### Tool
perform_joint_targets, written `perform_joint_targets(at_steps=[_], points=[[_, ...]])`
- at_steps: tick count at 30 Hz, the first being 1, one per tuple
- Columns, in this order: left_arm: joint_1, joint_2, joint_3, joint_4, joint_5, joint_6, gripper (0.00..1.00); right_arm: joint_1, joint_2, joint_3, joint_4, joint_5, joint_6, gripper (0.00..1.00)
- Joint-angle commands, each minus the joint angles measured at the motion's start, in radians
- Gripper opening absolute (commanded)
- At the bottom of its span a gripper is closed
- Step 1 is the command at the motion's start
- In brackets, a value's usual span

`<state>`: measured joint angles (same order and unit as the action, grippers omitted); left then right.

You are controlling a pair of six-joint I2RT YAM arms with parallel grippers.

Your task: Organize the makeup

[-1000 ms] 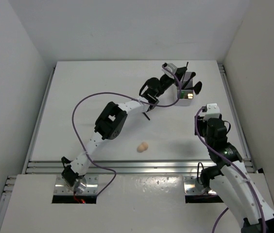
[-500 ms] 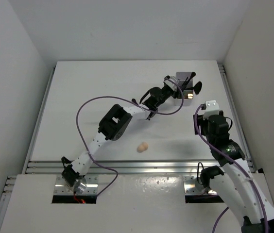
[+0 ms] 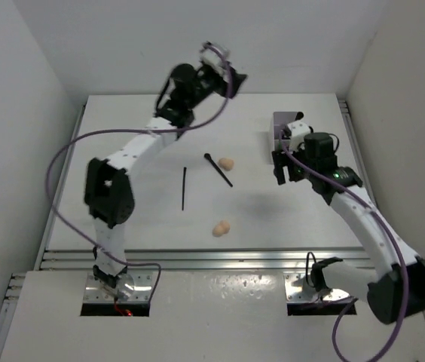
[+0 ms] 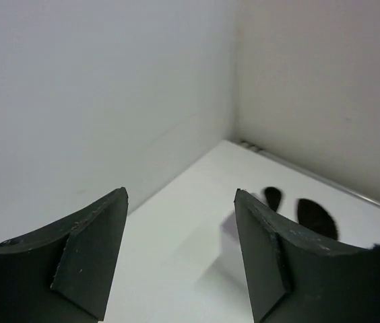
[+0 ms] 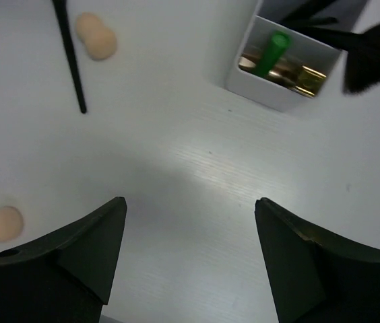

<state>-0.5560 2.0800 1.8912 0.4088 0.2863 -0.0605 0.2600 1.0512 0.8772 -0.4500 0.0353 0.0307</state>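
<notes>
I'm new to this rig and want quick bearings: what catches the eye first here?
The left arm stands raised toward the back wall, its claw open and empty. Mid-table lie two peach sponges, a black brush and a stick. The right claw hangs open near the white box, which holds a green tube.

Lab test cell, white walls (image 3: 197,45), white table (image 3: 122,219)
</notes>
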Motion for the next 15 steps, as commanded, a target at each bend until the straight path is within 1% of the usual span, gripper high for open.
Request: perform_joint_targets(at_steps=[1,2,3,4,5,6,7,8,9,10,11,12,15], points=[[0.137,-0.226,-0.102,-0.333,-0.079,-0.007,0.7,0.034,0.197,0.104,0.046,-0.152,0.029,0.77],[0.171,-0.274,-0.142,-0.375,-0.113,-0.025,0.7,0.082,0.242,0.167,0.048,-0.15,0.031,0.77],[0.203,-0.369,-0.183,-0.445,-0.145,-0.039,0.7,0.112,0.283,0.242,0.034,-0.152,0.034,0.74],[0.264,-0.415,-0.269,-0.473,-0.204,-0.039,0.7,0.12,0.378,0.288,0.024,-0.153,0.035,0.74],[0.292,-0.46,-0.312,-0.497,-0.231,-0.039,0.7,0.149,0.476,0.33,0.005,-0.153,0.031,0.72],[0.316,-0.501,-0.358,-0.527,-0.252,-0.013,0.7,0.174,0.575,0.488,-0.068,-0.159,0.028,0.68],[0.365,-0.584,-0.459,-0.527,-0.289,-0.001,0.7,0.183,0.627,0.543,-0.097,-0.157,0.031,0.64],[0.389,-0.624,-0.513,-0.527,-0.308,-0.001,0.7,0.192,0.668,0.593,-0.18,-0.147,0.035,0.59],[0.41,-0.662,-0.568,-0.527,-0.324,0.01,0.7,0.215,0.798,0.732,-0.202,-0.156,0.049,0.55],[0.436,-0.696,-0.621,-0.527,-0.338,0.024,0.7,0.219,0.838,0.765,-0.222,-0.152,0.072,0.49],[0.436,-0.754,-0.708,-0.527,-0.378,0.024,0.7,0.229,0.868,0.792,-0.233,-0.149,0.098,0.49],[0.447,-0.78,-0.746,-0.541,-0.387,0.033,0.7,0.24,0.933,0.83,-0.225,-0.149,0.106,0.48],[0.456,-0.851,-0.855,-0.596,-0.388,0.005,0.7,0.278,0.998,0.838,-0.161,-0.133,0.129,0.47]])
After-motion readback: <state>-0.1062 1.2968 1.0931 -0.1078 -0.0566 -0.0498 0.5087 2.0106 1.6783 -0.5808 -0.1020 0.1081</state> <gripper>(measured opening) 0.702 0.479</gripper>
